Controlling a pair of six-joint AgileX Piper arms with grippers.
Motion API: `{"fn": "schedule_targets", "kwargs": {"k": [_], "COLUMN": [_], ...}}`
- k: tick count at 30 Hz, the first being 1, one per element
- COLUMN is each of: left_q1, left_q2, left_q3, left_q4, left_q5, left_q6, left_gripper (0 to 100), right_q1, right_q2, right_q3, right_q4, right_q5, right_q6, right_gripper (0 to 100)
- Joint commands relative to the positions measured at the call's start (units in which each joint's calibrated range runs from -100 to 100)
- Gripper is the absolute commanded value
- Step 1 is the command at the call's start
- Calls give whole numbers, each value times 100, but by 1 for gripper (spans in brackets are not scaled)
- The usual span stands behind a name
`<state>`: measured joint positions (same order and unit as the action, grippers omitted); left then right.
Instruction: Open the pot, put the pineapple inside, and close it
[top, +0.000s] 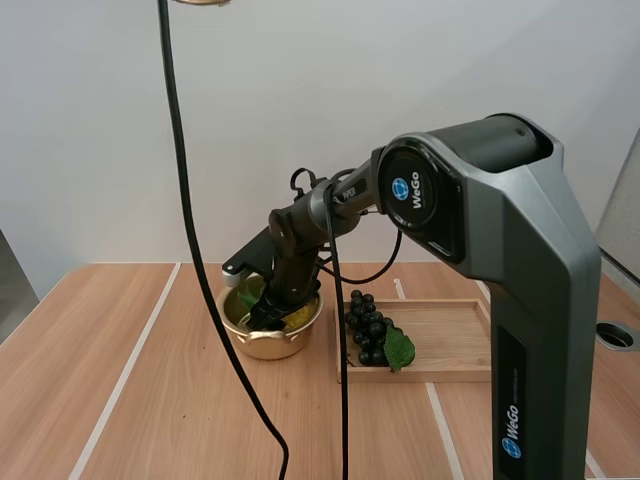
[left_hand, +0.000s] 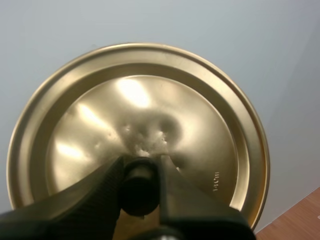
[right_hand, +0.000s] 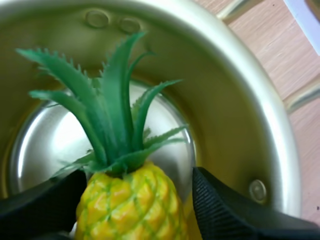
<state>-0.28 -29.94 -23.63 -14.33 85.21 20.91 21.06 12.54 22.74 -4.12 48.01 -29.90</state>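
My left gripper (left_hand: 141, 172) clamps the black knob (left_hand: 139, 187) of the gold lid (left_hand: 150, 100), seen against a pale wall (left_hand: 280, 50). A small stamp (left_hand: 216, 181) near the lid's rim is too faint to read. On the wooden table (top: 120, 380) the pot (top: 262, 343) stands uncovered with the pineapple (right_hand: 132, 205) inside. My right gripper (right_hand: 140, 180) has its fingers apart on either side of the pineapple. Right of the pot, grapes (top: 368, 330) lie on a tray (top: 450, 330). The right arm (top: 500, 250) reads "WeGo".
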Motion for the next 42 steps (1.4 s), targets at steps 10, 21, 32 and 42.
{"fn": "schedule_targets", "kwargs": {"k": [10, 21, 32, 42], "left_q1": [8, 8, 8, 8], "left_q2": [46, 46, 75, 73], "left_q3": [-64, -64, -64, -64], "left_q4": [-39, -37, -37, -37], "left_q5": [-114, 154, 156, 224], "left_q6": [-6, -6, -6, -6], "left_gripper": [0, 0, 0, 0], "right_q1": [-32, -32, -98, -1175], "right_q2": [-733, -906, -2150, -3530], "right_q3": [11, 11, 11, 11], "right_q4": [-162, -215, -760, -916], "right_q5": [-242, -130, -395, -1793], "right_q6": [-30, -30, 289, 897], "right_gripper": [100, 100, 100, 100]}}
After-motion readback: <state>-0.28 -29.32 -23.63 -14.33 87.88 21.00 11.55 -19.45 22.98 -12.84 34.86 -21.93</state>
